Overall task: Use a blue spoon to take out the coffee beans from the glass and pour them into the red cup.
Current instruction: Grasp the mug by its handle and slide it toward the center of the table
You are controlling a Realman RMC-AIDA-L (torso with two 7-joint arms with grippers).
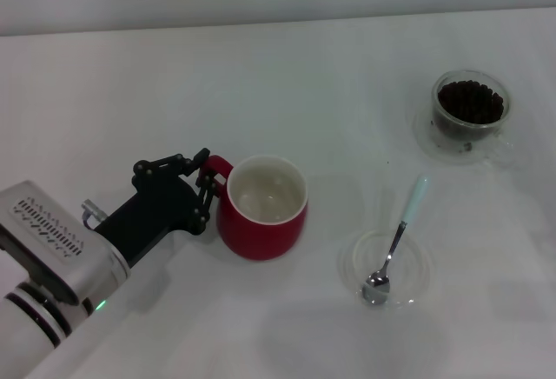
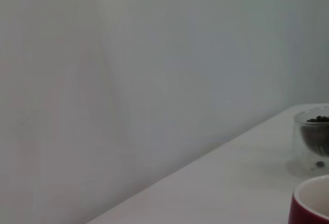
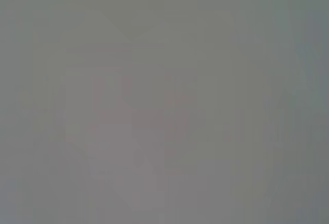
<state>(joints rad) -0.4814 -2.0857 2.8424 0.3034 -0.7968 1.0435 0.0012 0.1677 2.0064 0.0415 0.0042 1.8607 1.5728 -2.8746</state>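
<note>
**At the red cup's handle: left tool closed on the loop**

Toward the bench's near-left side you have the left tool (image 1: 207, 189) at the red cup (image 1: 261, 208), its black fingers (image 1: 205, 160) closed around the cup's small loop handle. The cup stands upright on the white bench (image 1: 287, 75), roughly midway across it, and its white inside looks bare of beans. Your left arm reaches in from the near-left corner.

Off to the right of the cup, near the front edge, a shallow clear round dish (image 1: 417, 268) sits on the bench. The blue spoon (image 1: 396, 242) lies in it with its metal bowl down in the dish and its pale blue handle tilted up over the rim, pointing away toward the far-right corner. Nothing is touching the spoon.

Toward that far-right corner stands the glass (image 1: 470, 115), upright, well apart from both the cup and the dish. The coffee beans (image 1: 470, 102) fill it as a dark heap.

From the left wrist view you see only the cup's rim (image 2: 311, 203) and, beyond it, the glass (image 2: 311, 142) with beans (image 2: 318, 119) inside.

Your right tool shows in none of the views; the right wrist view gives a blank grey field.
</note>
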